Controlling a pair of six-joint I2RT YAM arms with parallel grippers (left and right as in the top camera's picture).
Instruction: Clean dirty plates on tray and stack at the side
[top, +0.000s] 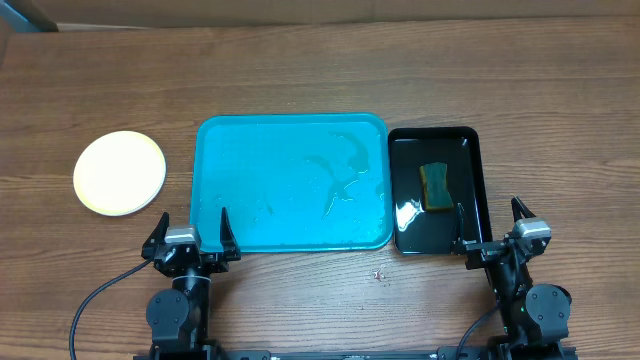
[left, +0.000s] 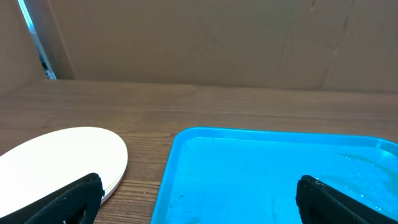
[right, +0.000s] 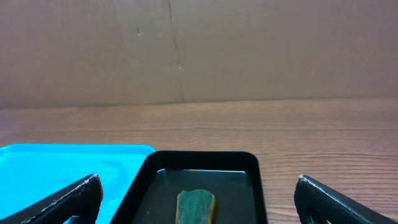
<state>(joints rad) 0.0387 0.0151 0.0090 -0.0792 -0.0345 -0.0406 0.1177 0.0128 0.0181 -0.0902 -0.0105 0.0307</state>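
The turquoise tray (top: 290, 180) lies in the middle of the table with nothing on it but wet streaks; it also shows in the left wrist view (left: 267, 174) and the right wrist view (right: 62, 165). The plates (top: 120, 172) sit in one stack on the table left of the tray, pale yellow-green on top; the stack's edge shows in the left wrist view (left: 62, 162). My left gripper (top: 192, 236) is open and empty at the tray's near left corner. My right gripper (top: 494, 228) is open and empty at the black tray's near end.
A narrow black tray (top: 434, 190) stands right of the turquoise tray, holding water and a green-and-yellow sponge (top: 435, 187), also in the right wrist view (right: 196, 208). A cardboard wall stands behind the table.
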